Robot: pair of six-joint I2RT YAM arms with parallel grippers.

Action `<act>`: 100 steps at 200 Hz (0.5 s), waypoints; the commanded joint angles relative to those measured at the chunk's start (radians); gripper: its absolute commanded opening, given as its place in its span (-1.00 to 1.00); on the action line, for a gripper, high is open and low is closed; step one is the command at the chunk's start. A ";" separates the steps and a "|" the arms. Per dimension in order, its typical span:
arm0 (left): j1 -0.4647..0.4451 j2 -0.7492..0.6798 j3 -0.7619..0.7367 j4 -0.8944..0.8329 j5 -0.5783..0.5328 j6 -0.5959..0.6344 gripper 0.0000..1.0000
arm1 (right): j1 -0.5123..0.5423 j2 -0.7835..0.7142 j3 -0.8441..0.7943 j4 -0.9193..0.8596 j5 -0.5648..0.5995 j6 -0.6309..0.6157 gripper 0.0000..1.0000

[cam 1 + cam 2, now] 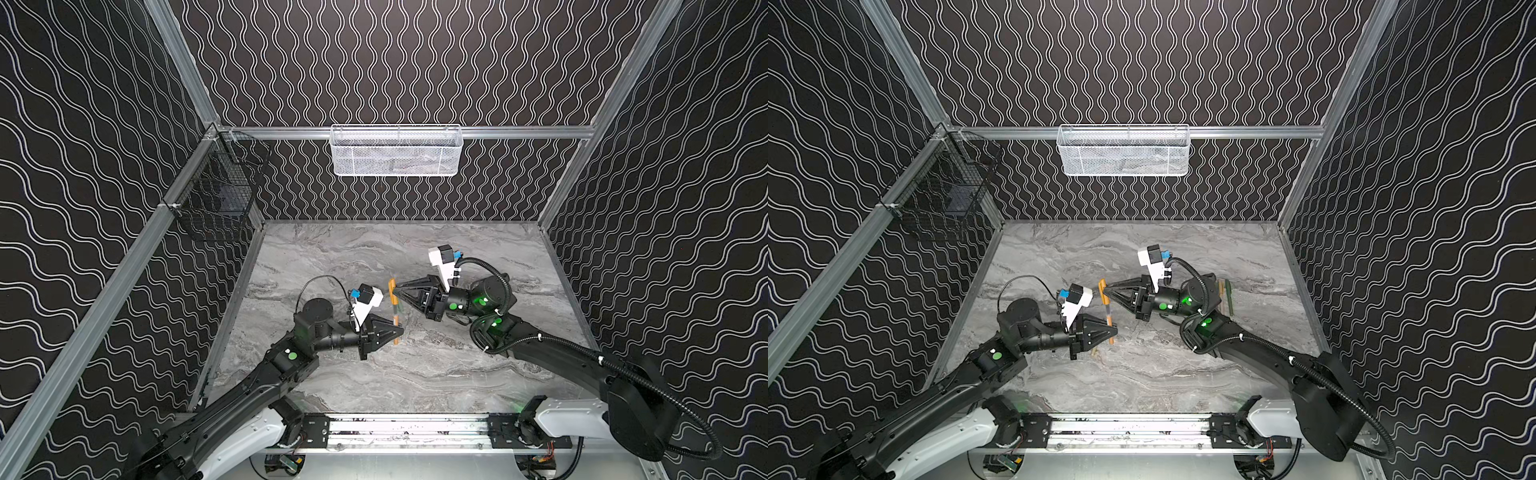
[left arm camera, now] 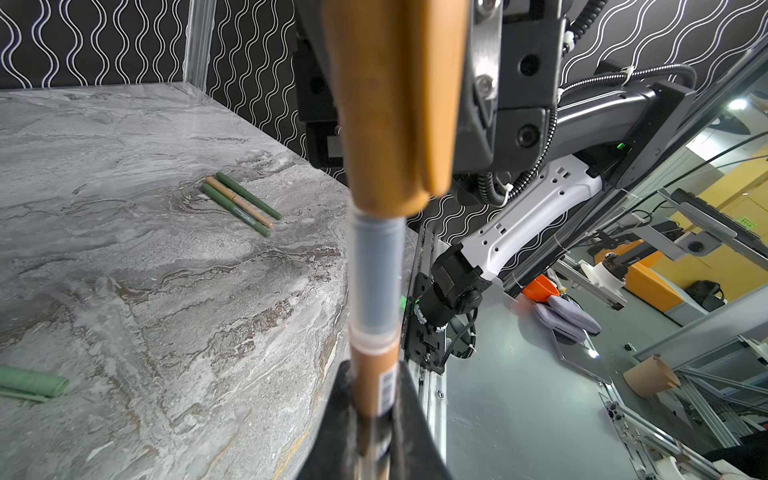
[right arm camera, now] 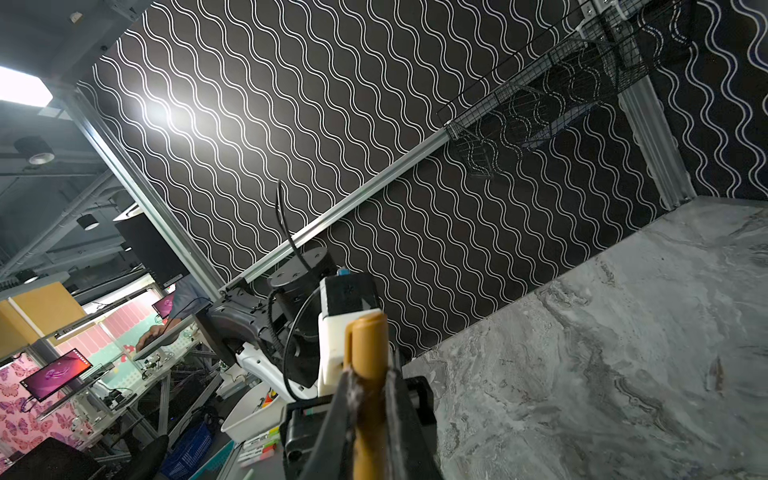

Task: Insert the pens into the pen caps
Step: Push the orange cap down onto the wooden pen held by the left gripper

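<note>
My left gripper (image 1: 400, 331) (image 1: 1114, 330) (image 2: 372, 401) is shut on a tan-orange pen (image 1: 395, 322) (image 1: 1109, 323) (image 2: 375, 374), held above the middle of the table. My right gripper (image 1: 397, 286) (image 1: 1107, 286) (image 3: 370, 399) is shut on a tan-orange pen cap (image 1: 392, 288) (image 1: 1101, 286) (image 2: 395, 104) (image 3: 368, 349). Pen and cap stand in one line. In the left wrist view the pen's front end is inside the cap's mouth, with its grey section (image 2: 374, 270) still bare. Three more pens (image 2: 241, 205) (image 1: 1225, 296) lie side by side near the right wall. A pale green pen cap (image 2: 33, 384) lies alone on the table.
The marble table (image 1: 374, 374) is walled on three sides. A white mesh basket (image 1: 395, 151) hangs on the back wall and a black wire basket (image 1: 216, 191) on the left wall. A metal rail (image 1: 407, 430) carrying both arm bases runs along the front edge.
</note>
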 commanded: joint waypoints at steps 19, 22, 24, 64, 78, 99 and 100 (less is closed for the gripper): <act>0.017 -0.018 0.005 0.073 -0.035 0.009 -1.00 | 0.010 -0.010 -0.022 -0.032 -0.026 -0.005 -0.79; 0.018 -0.018 0.005 0.075 -0.034 0.007 -1.00 | 0.011 -0.012 -0.023 -0.032 -0.024 -0.005 -0.79; 0.018 -0.018 0.004 0.075 -0.033 0.007 -1.00 | 0.012 -0.013 -0.024 -0.032 -0.023 -0.006 -0.79; 0.024 -0.012 0.007 0.083 -0.030 0.006 -1.00 | 0.016 -0.041 -0.034 -0.065 -0.009 -0.028 -0.79; 0.025 -0.005 0.009 0.086 -0.027 0.008 -1.00 | 0.022 -0.046 -0.027 -0.085 -0.010 -0.048 -0.79; 0.025 0.007 0.015 0.092 -0.018 0.006 -1.00 | 0.029 -0.042 -0.017 -0.099 -0.010 -0.061 -0.79; 0.025 0.008 0.016 0.092 -0.017 0.006 -1.00 | 0.030 -0.042 -0.017 -0.098 -0.010 -0.061 -0.79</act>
